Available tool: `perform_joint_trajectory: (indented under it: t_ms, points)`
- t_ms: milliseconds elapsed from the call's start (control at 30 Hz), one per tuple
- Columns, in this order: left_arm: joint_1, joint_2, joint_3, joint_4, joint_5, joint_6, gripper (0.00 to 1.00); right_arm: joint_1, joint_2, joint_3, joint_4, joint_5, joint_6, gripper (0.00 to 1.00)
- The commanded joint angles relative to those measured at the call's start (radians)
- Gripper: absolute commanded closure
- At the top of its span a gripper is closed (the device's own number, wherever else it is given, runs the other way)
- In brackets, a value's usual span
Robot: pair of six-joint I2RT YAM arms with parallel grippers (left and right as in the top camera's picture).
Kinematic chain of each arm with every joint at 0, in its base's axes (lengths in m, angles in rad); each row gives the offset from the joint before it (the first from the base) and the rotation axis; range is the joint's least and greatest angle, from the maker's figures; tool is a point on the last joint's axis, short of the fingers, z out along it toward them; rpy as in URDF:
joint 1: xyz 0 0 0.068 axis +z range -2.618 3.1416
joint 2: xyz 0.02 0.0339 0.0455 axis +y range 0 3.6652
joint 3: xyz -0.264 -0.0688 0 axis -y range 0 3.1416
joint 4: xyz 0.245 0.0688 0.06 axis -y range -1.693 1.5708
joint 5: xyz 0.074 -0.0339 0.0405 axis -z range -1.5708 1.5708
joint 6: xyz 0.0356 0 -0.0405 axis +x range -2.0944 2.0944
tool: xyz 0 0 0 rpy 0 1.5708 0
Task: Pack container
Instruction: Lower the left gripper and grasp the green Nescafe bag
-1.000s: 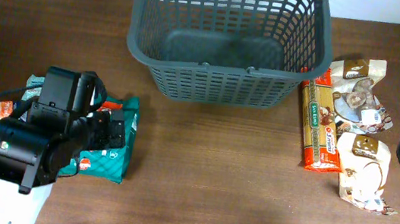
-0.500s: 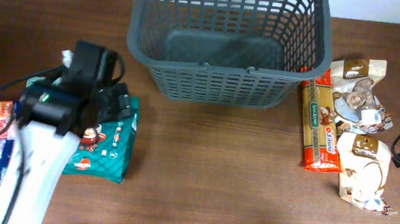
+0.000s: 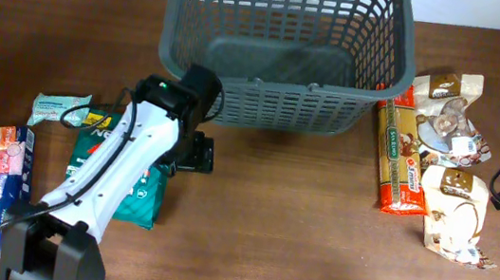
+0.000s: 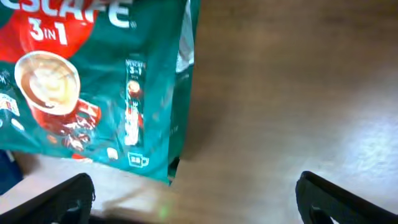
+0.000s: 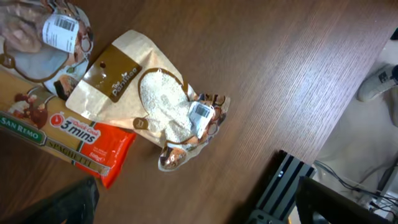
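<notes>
Honestly, barely started: the basket (image 3: 278, 105) at top centre sits empty, the coffee pack (image 3: 145, 199) lies outside it at lower left, and the left gripper (image 4: 198, 198) and right gripper (image 5: 198, 200) are both spread, holding nothing.

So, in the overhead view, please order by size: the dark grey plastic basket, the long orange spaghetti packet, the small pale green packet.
Largest: dark grey plastic basket, by far.
Then the long orange spaghetti packet.
Smallest: the small pale green packet.

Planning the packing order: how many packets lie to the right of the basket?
3: the spaghetti pack beside the basket, the upper beige pouch to its right, and the lower beige pouch below that. More could hide underneath.
</notes>
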Motion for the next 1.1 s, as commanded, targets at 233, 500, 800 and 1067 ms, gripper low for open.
perform_joint_trajectory:
  t_ms: [233, 500, 800, 1067]
  points:
    - [0.005, 0.003, -0.072, -0.034, -0.135, -0.068, 0.01, -0.007, -0.009, 0.003, 0.017, 0.021, 0.008, 0.01]
    - [0.005, -0.141, -0.073, -0.053, -0.191, -0.086, 0.01, -0.006, -0.004, 0.003, 0.021, 0.021, 0.008, 0.01]
    - [0.005, -0.221, -0.244, -0.018, -0.158, -0.088, 0.01, -0.006, -0.002, 0.003, 0.02, 0.016, 0.008, 0.01]
    - [0.005, -0.221, -0.397, 0.126, -0.087, -0.088, 0.01, -0.006, -0.002, 0.003, 0.016, -0.006, 0.008, 0.01]
